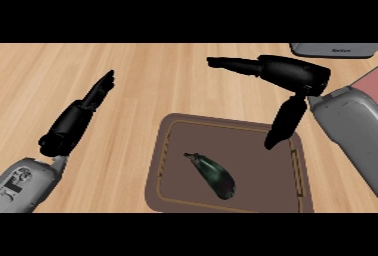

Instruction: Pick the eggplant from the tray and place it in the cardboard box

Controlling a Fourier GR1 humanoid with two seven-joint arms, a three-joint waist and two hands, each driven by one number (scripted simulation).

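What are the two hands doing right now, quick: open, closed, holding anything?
Left hand: open, fingers straight, holding nothing, over the bare counter.
Right hand: open, holding nothing, above the tray; the eggplant lies untouched on it.

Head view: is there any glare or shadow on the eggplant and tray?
Head view: the eggplant shows faint pale sheen along its dark skin; the tray looks evenly lit, matte, with no clear cast shadow; the right robot hand has soft highlights.

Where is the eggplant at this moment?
In the head view the eggplant lies on the brown tray, lower centre of the counter, untouched; the right hand hovers open above the tray's upper right corner.
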